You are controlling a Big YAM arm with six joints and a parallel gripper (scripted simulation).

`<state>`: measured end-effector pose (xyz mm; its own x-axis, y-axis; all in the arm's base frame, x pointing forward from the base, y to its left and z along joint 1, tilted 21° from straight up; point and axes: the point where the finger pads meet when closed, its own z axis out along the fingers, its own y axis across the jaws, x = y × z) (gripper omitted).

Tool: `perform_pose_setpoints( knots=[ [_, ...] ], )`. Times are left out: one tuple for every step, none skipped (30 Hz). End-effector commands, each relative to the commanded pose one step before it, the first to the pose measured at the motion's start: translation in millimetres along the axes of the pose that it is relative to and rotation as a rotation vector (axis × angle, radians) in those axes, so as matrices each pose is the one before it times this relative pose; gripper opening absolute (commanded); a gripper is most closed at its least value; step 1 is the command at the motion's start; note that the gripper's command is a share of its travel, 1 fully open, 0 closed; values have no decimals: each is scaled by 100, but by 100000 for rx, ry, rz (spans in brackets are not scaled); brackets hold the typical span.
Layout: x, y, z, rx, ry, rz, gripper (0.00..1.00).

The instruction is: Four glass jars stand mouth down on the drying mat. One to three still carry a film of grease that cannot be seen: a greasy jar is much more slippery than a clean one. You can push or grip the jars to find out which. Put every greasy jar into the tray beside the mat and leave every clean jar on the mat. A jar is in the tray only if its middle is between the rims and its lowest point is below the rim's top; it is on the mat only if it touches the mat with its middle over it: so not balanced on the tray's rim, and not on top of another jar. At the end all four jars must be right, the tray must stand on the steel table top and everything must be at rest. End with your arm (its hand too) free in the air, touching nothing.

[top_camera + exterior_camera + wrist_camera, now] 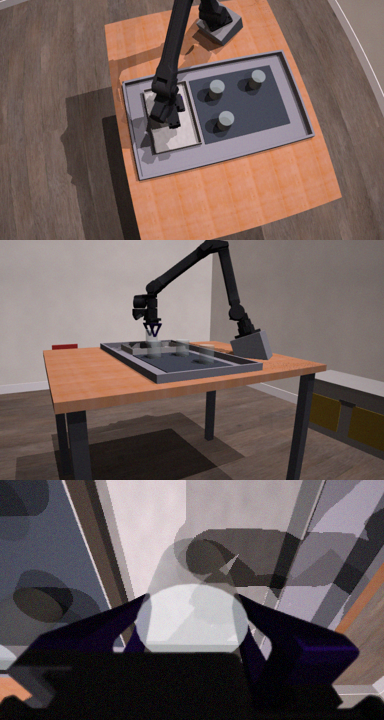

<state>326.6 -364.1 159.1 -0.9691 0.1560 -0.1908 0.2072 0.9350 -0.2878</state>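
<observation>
My gripper (152, 331) (192, 600) is shut on a clear glass jar (151, 338) (192, 622) and holds it mouth down over the pale tray (193, 113) (127, 348) (150, 530). In the side view the jar's lower end hangs near the height of the tray's rim. In the overhead view the arm's wrist hides the jar. Three other jars stand mouth down on the dark drying mat (254, 113) (175, 364) (40, 545): one at the far left (216, 87) (154, 351), one at the far right (257, 76) (182, 348), one at the front (225, 118) (206, 353).
Tray and mat lie on the grey rimmed steel top (226, 155) (184, 375), which rests on the orange wooden table (226, 198). The arm's base (220, 25) (250, 346) stands behind it. A red block (64, 346) lies beyond the table.
</observation>
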Motion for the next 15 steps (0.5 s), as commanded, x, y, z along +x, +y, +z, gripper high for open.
perform_pose_setpoints(
  knots=[
    [-183,-498,-4,862,-1453,-339,0],
    [0,0,0,0,0,0,0],
    [0,0,0,0,0,0,0],
    [0,0,0,0,0,0,0],
    [0,0,0,0,0,0,0],
    [0,0,0,0,0,0,0],
    [316,116,299,0,0,0,0],
    [0,0,0,0,0,0,0],
    [0,0,0,0,0,0,0],
    [0,0,0,0,0,0,0],
    [0,0,0,0,0,0,0],
    [0,0,0,0,0,0,0],
    [0,0,0,0,0,0,0],
    [0,0,0,0,0,0,0],
    [0,0,0,0,0,0,0]
  ],
)
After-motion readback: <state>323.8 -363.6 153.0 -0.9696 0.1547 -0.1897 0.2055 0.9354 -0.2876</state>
